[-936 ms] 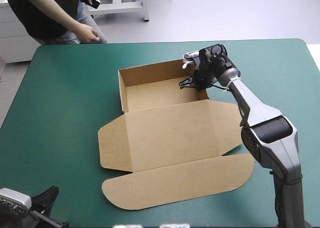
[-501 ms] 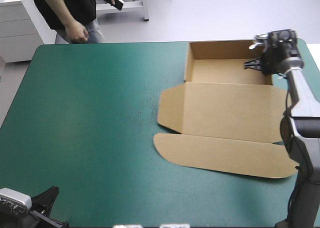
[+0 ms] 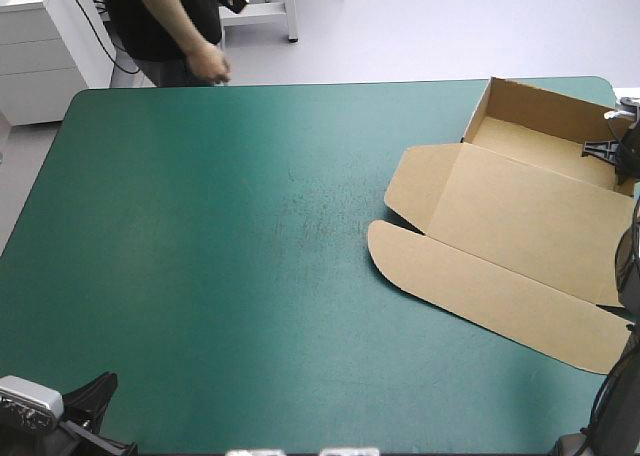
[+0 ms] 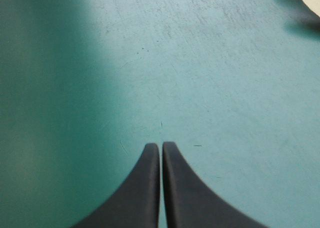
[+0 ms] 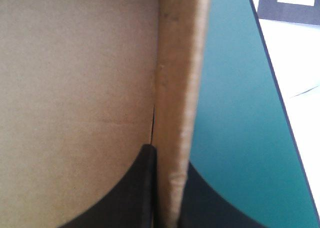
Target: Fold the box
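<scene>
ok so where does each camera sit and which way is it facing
High view: above and behind the robot, facing forward and down on the table and box; the right arm and right claw show at the right edge.
Left wrist view: above the left wrist, facing bare teal-green cover; the left claw shows, shut.
Right wrist view: above the right wrist, facing along the box's wall; its claw pinches that wall.
Shared: high and right wrist views both show that grip.

the box (image 3: 530, 216) and right jaws run off the high view's right edge.
</scene>
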